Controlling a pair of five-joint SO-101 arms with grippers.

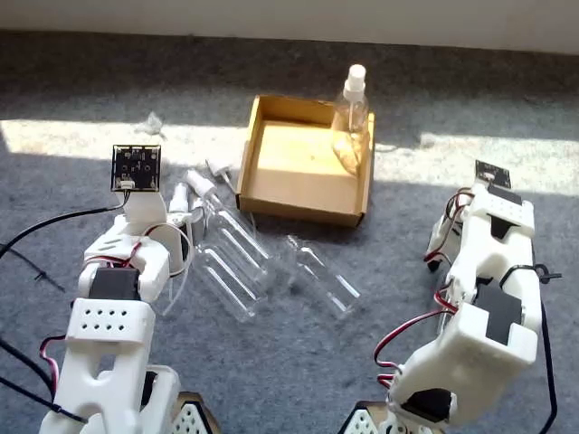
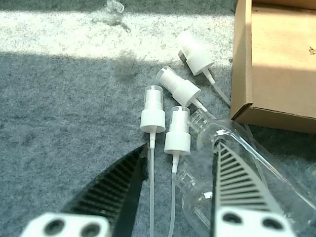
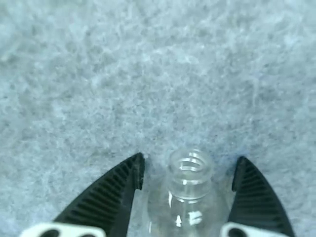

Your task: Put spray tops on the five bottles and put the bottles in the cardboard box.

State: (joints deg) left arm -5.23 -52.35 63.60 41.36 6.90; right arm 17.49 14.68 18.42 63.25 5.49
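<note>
The left gripper [image 2: 180,148] hangs low over the grey carpet [image 1: 81,99], its jaws spread wide with nothing between them. Just ahead of them lie four loose spray tops. The nearest spray top [image 2: 177,132] lies almost straight out from the gap between the jaws. Its white head points away from the gripper and its thin dip tube trails back toward it, so the long axis runs along the jaws' reach, not across it. A second top [image 2: 152,112] lies parallel and just beside it, toward one jaw. The other two lie farther on, toward the cardboard box [image 1: 271,203].

A clear lying bottle [image 2: 237,163] rests beside the other jaw, close to the nearest top. Judging by that, a closing pinch would have little room on that side. In the high view three uncapped bottles lie on the carpet between the arms, in front of the box. One capped bottle [image 1: 352,117] stands inside the box at its far corner.

The right gripper [image 3: 190,159] has its jaws either side of an open-necked bottle [image 3: 190,197] and is closing but not yet clamping it. The neck points away from the wrist. The left arm is much the nearer to the tops.
</note>
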